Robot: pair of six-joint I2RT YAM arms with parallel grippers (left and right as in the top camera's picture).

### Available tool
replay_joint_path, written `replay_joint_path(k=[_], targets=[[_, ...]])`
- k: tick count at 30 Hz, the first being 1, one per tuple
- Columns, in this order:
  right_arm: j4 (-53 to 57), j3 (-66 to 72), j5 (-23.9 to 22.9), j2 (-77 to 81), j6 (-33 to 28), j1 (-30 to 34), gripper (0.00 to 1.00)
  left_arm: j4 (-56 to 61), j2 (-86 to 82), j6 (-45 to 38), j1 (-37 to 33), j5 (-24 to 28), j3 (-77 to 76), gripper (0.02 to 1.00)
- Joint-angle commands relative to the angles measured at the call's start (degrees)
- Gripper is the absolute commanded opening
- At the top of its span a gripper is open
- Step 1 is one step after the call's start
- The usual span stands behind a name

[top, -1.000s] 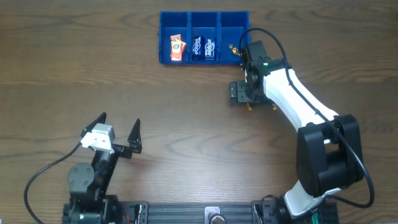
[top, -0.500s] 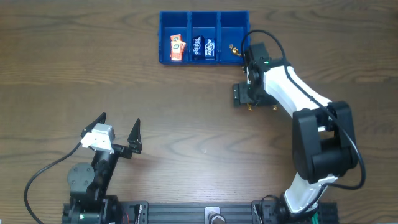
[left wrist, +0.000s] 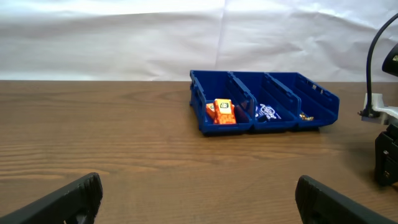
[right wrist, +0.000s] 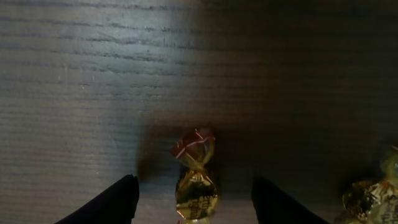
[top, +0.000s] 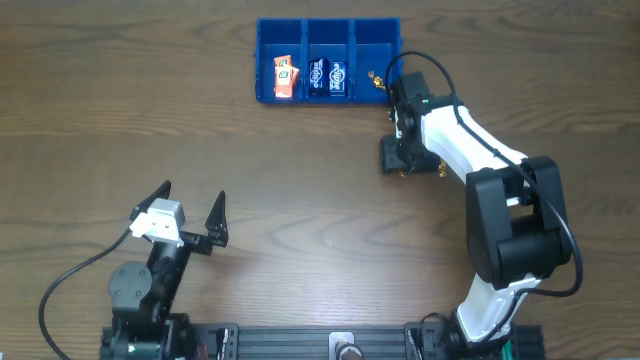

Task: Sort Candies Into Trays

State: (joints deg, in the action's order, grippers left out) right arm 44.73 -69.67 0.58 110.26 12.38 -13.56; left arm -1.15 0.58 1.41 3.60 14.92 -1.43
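A blue tray [top: 329, 30] with three compartments stands at the table's far side. Two orange candies lie in its left compartment, blue candies [top: 328, 77] in the middle one, a small gold candy [top: 376, 77] in the right one. My right gripper [right wrist: 193, 198] is open, low over the wood just below the tray's right end, with a gold-wrapped candy [right wrist: 196, 180] between its fingers. A second gold candy [right wrist: 370, 196] lies beside it. My left gripper [top: 193, 213] stands open near the front left, holding nothing; its wrist view faces the tray [left wrist: 267, 99].
Small gold candies [top: 402, 171] lie on the wood beside the right gripper. The right arm's white body [top: 470, 150] runs from the front right toward the tray. Bare wood covers the table's middle and left.
The right gripper has moved down toward the table. The left arm has not moved.
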Motion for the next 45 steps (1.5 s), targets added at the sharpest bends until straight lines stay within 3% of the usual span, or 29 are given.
replay_joint_path(k=[1,14,23,28,34,39,45], targets=[[-0.76,0.87,0.22,0.46,-0.28,0.20,0.586,-1.84,-0.37,-0.83,0.20,0.79,1.16,0.998],[-0.83,0.98,0.20,0.46,-0.28,0.20,0.351,-1.84,-0.37,-0.83,0.20,0.79,1.16,0.998],[-1.01,0.98,0.20,0.46,-0.24,0.20,0.066,-1.84,-0.37,-0.83,0.20,0.79,1.16,0.998],[-1.27,0.55,2.16,-0.76,-0.07,0.20,0.038,-1.84,-0.37,-0.83,0.20,0.79,1.16,0.998],[-3.32,-2.75,2.75,-15.80,1.31,-1.09,0.036,-1.84,-0.37,-0.83,0.20,0.79,1.16,0.998],[2.14,-17.86,1.03,-17.31,1.27,-1.31,0.036,-1.84,-0.37,-0.83,0.20,0.79,1.16,0.998],[4.87,-35.32,-2.43,-7.41,1.01,-1.40,0.034,-1.84,-0.37,-0.83,0.20,0.79,1.16,0.998]])
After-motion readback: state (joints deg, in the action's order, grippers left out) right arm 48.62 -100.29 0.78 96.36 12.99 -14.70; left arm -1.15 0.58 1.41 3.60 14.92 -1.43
